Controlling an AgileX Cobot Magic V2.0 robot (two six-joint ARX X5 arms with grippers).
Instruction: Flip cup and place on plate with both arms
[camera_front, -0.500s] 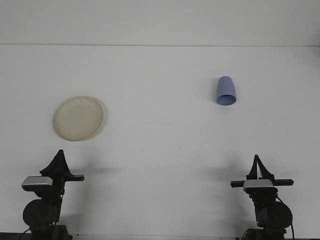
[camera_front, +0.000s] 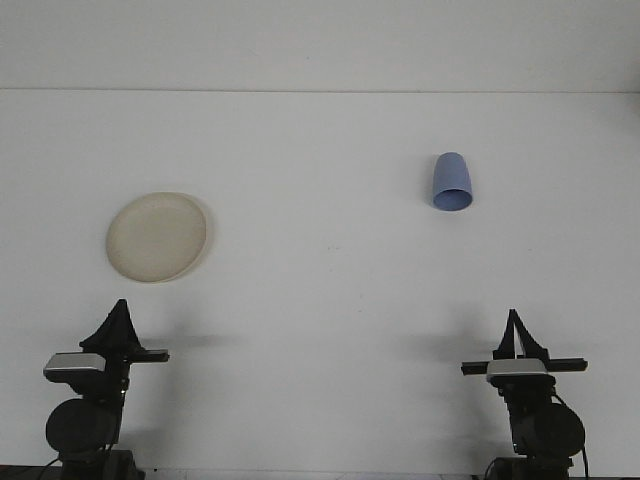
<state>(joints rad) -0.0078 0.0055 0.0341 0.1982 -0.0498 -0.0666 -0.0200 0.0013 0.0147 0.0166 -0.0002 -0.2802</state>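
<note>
Nearest the camera, the left claw (camera_front: 120, 318) and the right claw (camera_front: 516, 330) sit low at the front edge of the white bench (camera_front: 320, 290), each seen as a dark pointed shape; whether either is clenched or released cannot be told. No writing can be read anywhere. Farther out on the left lies the cream plate (camera_front: 157, 236), nothing in it. Farther still, to the right, the blue cup (camera_front: 451, 182) rests mouth toward the camera, well apart from the plate, with open bench all round.

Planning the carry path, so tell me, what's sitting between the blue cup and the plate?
Nothing: the front view shows bare white table between blue cup and plate.
</note>
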